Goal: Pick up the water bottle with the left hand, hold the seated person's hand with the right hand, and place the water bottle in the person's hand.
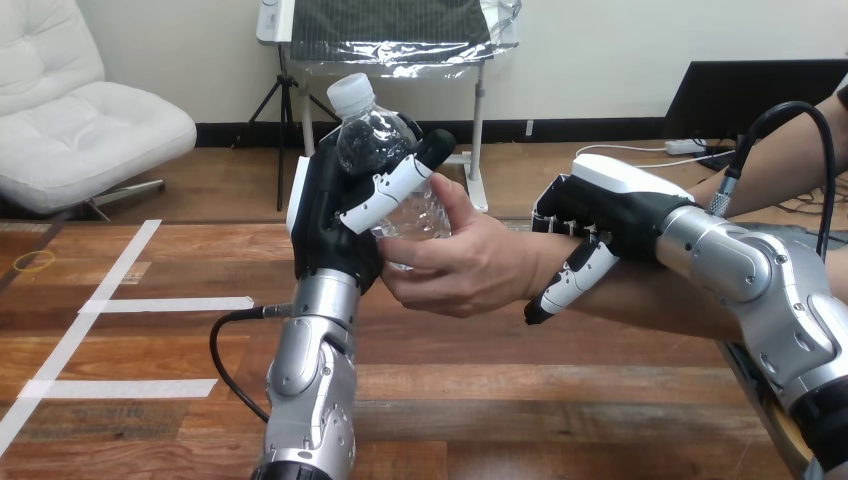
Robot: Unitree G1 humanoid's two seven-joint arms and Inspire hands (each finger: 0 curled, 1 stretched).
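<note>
A clear water bottle (385,150) with a white cap stands upright above the table's middle. My left hand (335,215) is shut on the bottle, thumb across its front. The person's hand (470,260) comes in from the right and also wraps around the bottle's lower part, touching my left hand. My right hand (600,220) lies over the person's wrist, its fingers and thumb not gripping it.
The wooden table (500,400) carries white tape strips (165,304) at the left. A yellow ring (34,262) lies at the far left edge. The person's forearm (650,305) stretches over the table's right side.
</note>
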